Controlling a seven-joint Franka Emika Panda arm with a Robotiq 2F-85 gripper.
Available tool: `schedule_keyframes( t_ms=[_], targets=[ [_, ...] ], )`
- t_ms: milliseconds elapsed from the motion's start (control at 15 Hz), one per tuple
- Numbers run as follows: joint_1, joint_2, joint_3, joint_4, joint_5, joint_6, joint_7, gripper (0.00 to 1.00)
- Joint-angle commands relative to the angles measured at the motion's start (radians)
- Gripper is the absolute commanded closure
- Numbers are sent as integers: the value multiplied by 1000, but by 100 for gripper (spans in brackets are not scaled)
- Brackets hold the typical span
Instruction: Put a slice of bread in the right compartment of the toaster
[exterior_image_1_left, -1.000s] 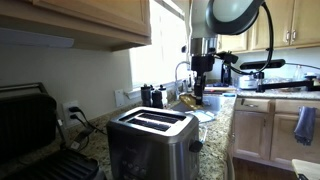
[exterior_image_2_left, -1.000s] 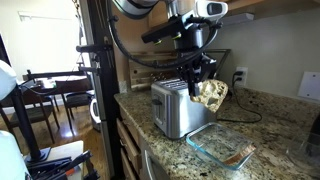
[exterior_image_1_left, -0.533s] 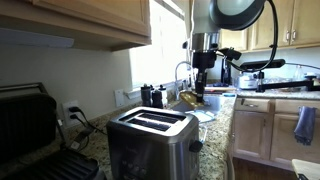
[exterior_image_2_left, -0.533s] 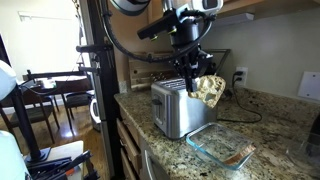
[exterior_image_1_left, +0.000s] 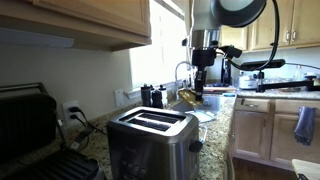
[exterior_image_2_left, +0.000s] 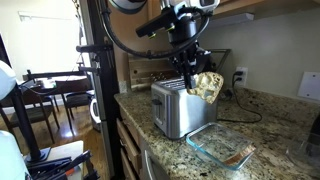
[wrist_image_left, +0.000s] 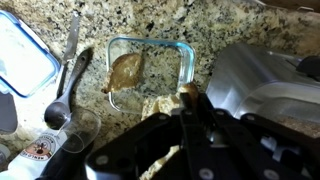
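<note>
GRIP: gripper (exterior_image_2_left: 196, 76) closed on bread slice (exterior_image_2_left: 208, 88) | POSITION: tilted, just above toaster (exterior_image_2_left: 172, 110) top edge | NEARBY: glass dish (wrist_image_left: 186, 62) beside toaster, second slice (wrist_image_left: 124, 70) inside.

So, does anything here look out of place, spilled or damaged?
Nothing is spilled or broken. One thing stands out: the slice of bread in the gripper hangs tilted beside the toaster, not above its slots. A second slice lies in the glass dish.
</note>
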Motion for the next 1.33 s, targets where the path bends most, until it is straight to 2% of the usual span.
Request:
schedule_keyframes(
  t_ms=[0, 1267],
  targets=[
    [17, -53, 1, -26, -28, -22, 31, 95],
    [51, -144, 45, -56, -45, -59, 28, 95]
  ],
)
